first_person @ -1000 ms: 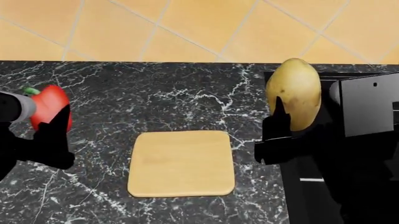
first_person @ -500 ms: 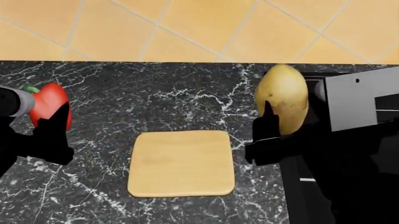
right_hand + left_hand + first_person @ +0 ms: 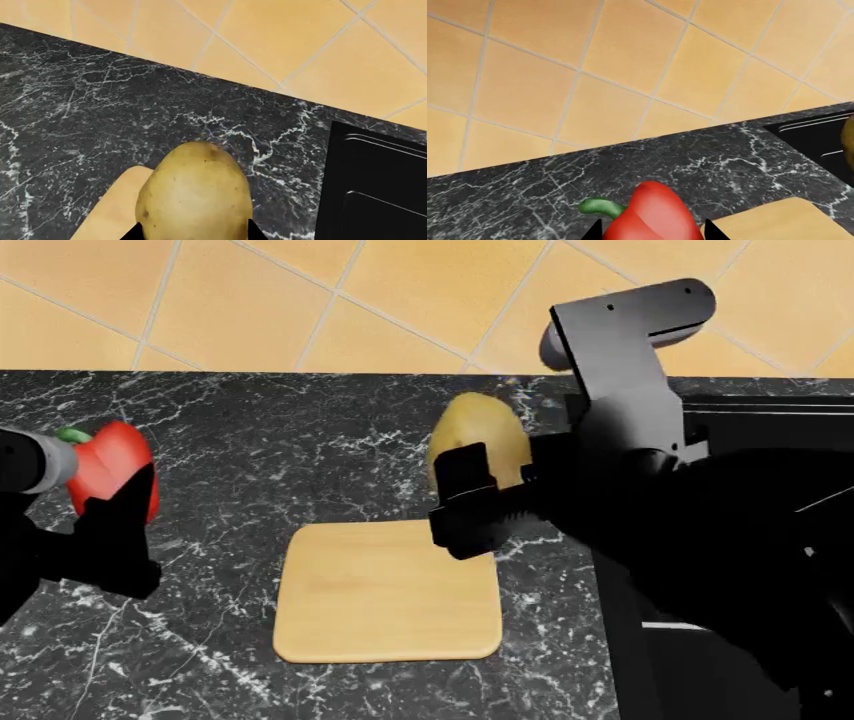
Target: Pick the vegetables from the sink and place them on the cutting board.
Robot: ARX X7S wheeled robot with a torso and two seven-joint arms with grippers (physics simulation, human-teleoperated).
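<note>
The tan wooden cutting board (image 3: 387, 590) lies flat on the dark marbled counter (image 3: 294, 450). My right gripper (image 3: 474, 495) is shut on the yellowish potato (image 3: 475, 445), held in the air above the board's far right corner; the same potato (image 3: 195, 195) fills the right wrist view between the black fingertips (image 3: 137, 231). My left gripper (image 3: 114, 505) is shut on the red bell pepper (image 3: 111, 478), held above the counter left of the board. The pepper (image 3: 654, 215) with its green stem (image 3: 599, 206) shows in the left wrist view. The black sink (image 3: 373, 185) lies at the right.
An orange tiled wall (image 3: 334, 300) rises behind the counter. My right arm's bulky black body (image 3: 721, 530) covers much of the sink side in the head view. Bare counter surrounds the board on its left and far sides.
The right arm has swung left with the potato, from over the sink edge to above the board's far right corner. The left gripper with the pepper has barely moved.
</note>
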